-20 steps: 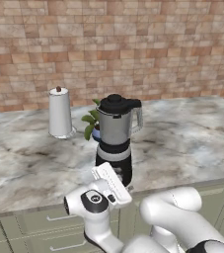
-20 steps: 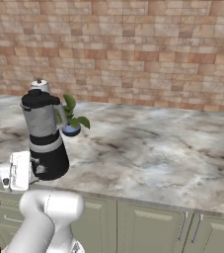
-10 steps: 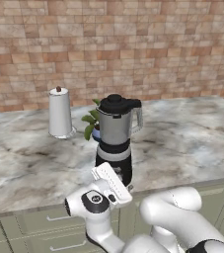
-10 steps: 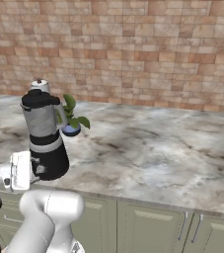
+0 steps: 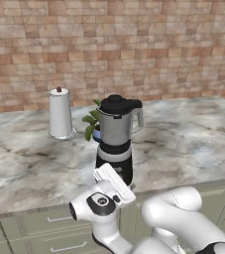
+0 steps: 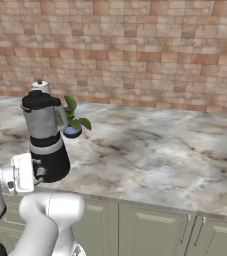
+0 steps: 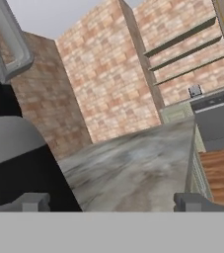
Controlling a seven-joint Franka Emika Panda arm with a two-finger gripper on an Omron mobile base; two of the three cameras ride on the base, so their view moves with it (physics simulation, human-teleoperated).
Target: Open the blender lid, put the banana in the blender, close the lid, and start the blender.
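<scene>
A grey-veined marble counter (image 5: 193,134) runs below a red brick wall (image 5: 134,44), with pale green cabinets (image 6: 155,227) beneath. The blender (image 5: 115,141) stands near the counter's front edge, the blender lid (image 5: 116,104) on its jar, contents not discernible; a white cylindrical roll (image 5: 60,113) and small potted plant (image 6: 71,119) stand behind. The gripper (image 7: 111,201), jaws spread wide and empty, sits just before the blender's base.

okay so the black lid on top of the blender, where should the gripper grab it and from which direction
Grip the raised central knob of the blender lid, coming straight down from above. The lid sits flat across the mouth of the upright blender, so the knob is probably the one narrow part that stands proud for two fingers. The jar handle sticks out to one side, which makes a sideways approach awkward. The gripper is open, low beside the blender's base.
</scene>
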